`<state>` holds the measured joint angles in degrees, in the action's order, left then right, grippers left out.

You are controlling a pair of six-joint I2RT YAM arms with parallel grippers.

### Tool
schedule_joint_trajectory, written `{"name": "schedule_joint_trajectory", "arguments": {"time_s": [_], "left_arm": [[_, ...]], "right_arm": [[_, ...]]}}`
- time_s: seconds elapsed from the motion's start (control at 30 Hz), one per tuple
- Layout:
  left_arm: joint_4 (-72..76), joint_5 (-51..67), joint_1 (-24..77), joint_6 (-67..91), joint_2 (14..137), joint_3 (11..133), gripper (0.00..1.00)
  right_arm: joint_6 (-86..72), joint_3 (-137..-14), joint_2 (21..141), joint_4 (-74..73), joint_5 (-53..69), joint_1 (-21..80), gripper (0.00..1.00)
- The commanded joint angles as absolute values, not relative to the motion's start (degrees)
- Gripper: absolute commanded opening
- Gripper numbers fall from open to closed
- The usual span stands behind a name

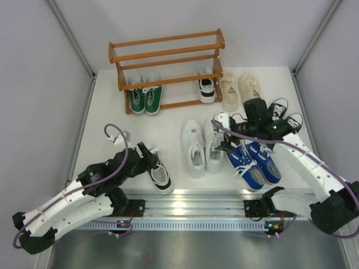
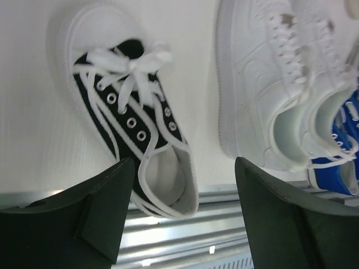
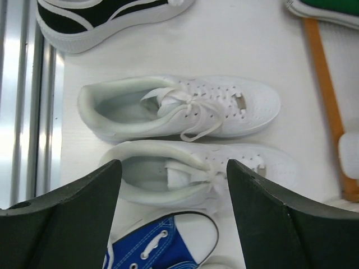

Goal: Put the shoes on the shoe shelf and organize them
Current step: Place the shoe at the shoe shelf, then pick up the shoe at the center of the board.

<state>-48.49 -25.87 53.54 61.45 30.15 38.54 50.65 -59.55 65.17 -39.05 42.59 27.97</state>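
From the plain white lace-up sneaker pair (image 1: pixel 202 147) mid-counter (image 1: pixel 106 112), the orange-brown wooden shoe shelf (image 1: pixel 168 40) stands at eleven, the black-and-white canvas sneaker (image 1: pixel 161 176) by my left claw (image 1: pixel 147 154) at eight, and the blue canvas pair (image 1: pixel 255 163) at three.

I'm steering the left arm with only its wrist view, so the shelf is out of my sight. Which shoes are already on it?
Observer: The green pair sits at the left end of the bottom tier of the shoe shelf.
Operator: Anything else on it?
Observer: One black-and-white shoe, at the right end of that same tier.
Operator: And where is the other arm?
Observer: The right tool hangs open above the white pair.
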Motion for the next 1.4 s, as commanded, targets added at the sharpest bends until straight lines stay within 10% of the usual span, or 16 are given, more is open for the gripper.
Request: {"name": "schedule_joint_trajectory", "arguments": {"time_s": [0.0,0.37,0.5,0.63,0.97,1.37], "left_arm": [[-57.8,-20.9,53.3,75.0,39.1,41.5,0.77],[-59.4,-24.4,53.3,77.4,57.4,40.1,0.68],[-50.6,-24.5,53.3,72.4,57.3,37.2,0.44],[-42.7,-24.6,53.3,64.0,55.2,34.4,0.0],[-33.4,-20.1,53.3,36.9,32.2,37.9,0.0],[-30.5,-20.2,53.3,48.7,48.5,49.8,0.0]], "right_arm": [[45.2,-56.9,63.7,-36.7,45.4,28.0,0.76],[45.8,-54.5,61.1,-37.6,47.5,27.4,0.75],[45.8,-54.4,61.7,-37.6,47.6,27.4,0.75],[45.9,-54.4,61.9,-37.7,47.7,27.3,0.75],[86.2,-56.2,62.8,-63.7,64.8,28.8,0.78],[63.3,-77.6,76.3,-51.7,32.3,57.8,0.72]]}}
